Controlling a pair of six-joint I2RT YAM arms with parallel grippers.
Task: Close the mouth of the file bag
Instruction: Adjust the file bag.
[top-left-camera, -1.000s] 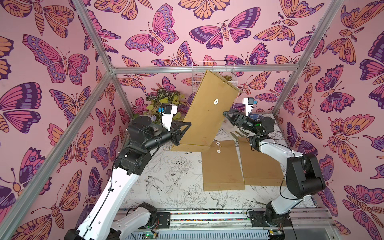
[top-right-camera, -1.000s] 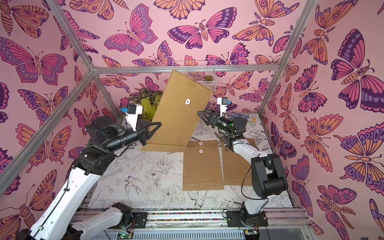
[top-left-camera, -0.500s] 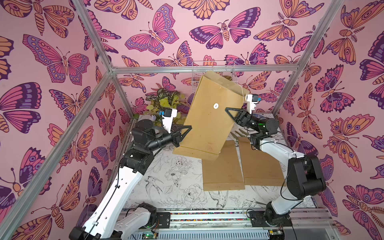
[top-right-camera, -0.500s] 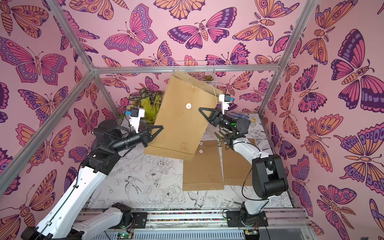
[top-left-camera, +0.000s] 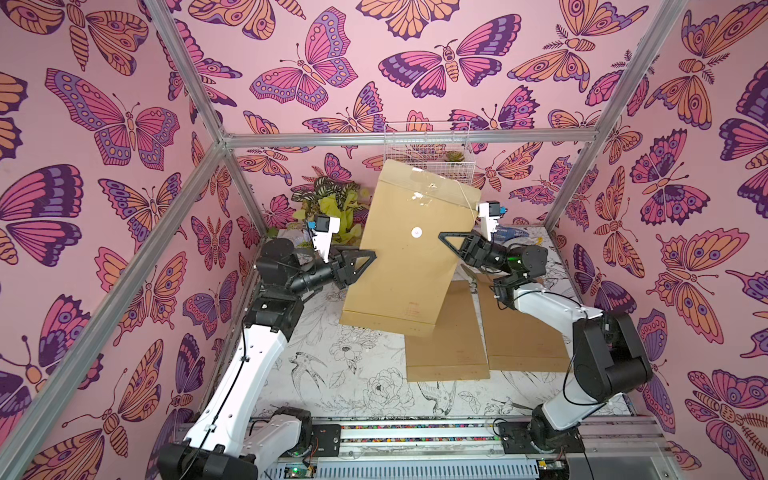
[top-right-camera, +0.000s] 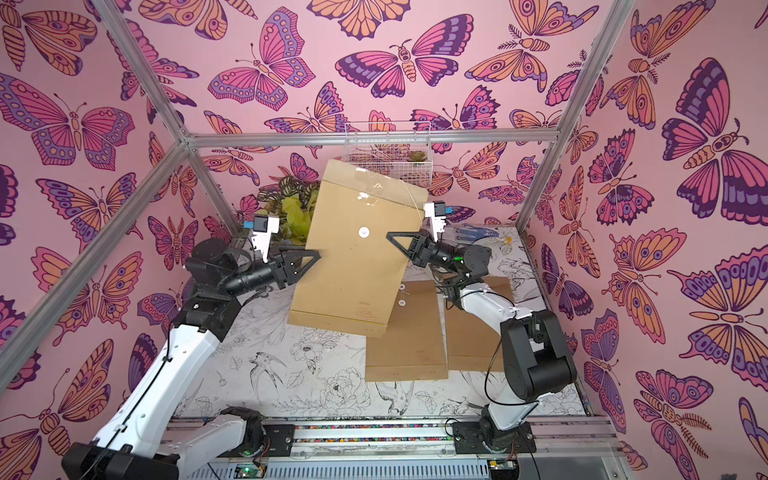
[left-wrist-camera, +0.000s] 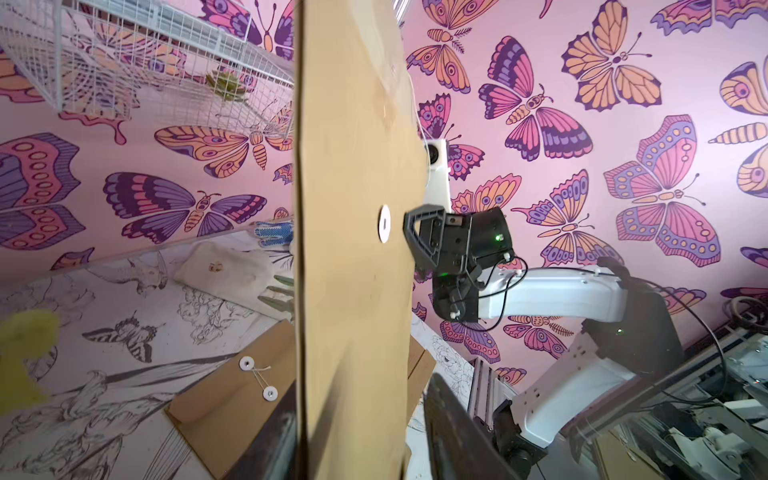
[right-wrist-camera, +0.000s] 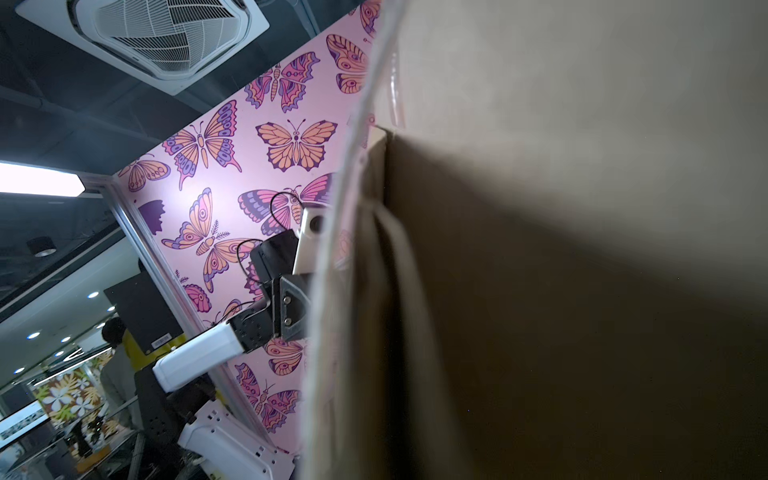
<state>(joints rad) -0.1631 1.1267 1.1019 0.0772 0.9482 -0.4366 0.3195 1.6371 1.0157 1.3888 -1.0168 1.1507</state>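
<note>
Working above the back middle of the bench (top-left-camera: 353, 374), with the file bag (top-left-camera: 407, 270) hoisted clear and near upright, mouth end topmost, likely to let the flap fold over. Two spare bags (top-left-camera: 449, 345) flat toward the right edge. Clamping its right edge in the right gripper (top-left-camera: 446, 241), bearing the load. Straddling its left edge with the left gripper (top-left-camera: 368, 257), jaws parted, seemingly to regrip. Facing up: the white disc (top-left-camera: 416, 232).
</note>
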